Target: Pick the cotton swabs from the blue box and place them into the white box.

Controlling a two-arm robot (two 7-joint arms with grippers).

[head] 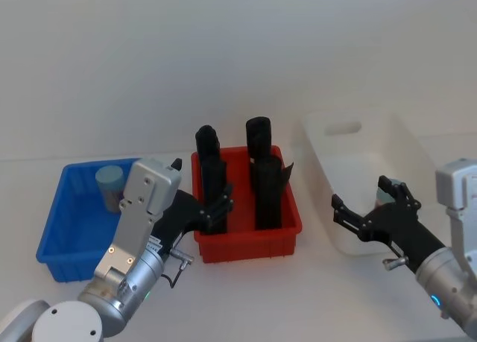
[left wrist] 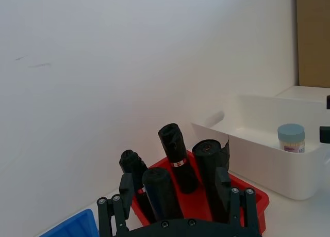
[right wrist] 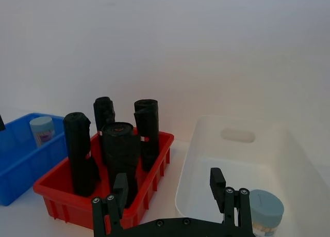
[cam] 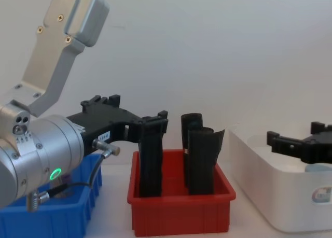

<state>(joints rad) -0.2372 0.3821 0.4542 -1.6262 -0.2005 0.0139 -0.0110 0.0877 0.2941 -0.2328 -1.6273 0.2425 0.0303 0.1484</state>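
The left claw point(head: 212, 208) hangs released and empty, its black fingers spread apart, over the near left corner of a red bin point(head: 246, 241). In the chest view this claw point(cam: 148, 125) reaches in from the left at about the height of the tops of the black rolls point(cam: 199, 155) that stand upright in the red bin point(cam: 179, 209). In the left wrist view the spread fingers point(left wrist: 124, 195) frame those rolls point(left wrist: 175, 157), with nothing between them.

The right claw point(head: 373, 208) is also released and empty, its fingers wide apart above the near end of the white box point(head: 358, 159). In the chest view it point(cam: 298, 142) hovers over the white box's rim point(cam: 270, 191). From the right wrist view only the right finger stands over the box's inside point(right wrist: 232, 170).

One tub of cotton swabs point(right wrist: 265, 211) with a pale blue lid stands upright inside the white box, in its near right corner, just beside the right claw. The left wrist view shows the same tub point(left wrist: 291, 138) against the box wall point(left wrist: 258, 154).

A second tub of cotton swabs point(head: 110, 184) stands upright in the blue box point(head: 71, 234), toward its far side; the right wrist view shows it point(right wrist: 42, 130) inside the blue box point(right wrist: 18, 164) too. The blue box sits left of the red bin, the white box right of it, all three on the white desk point(head: 246, 297).
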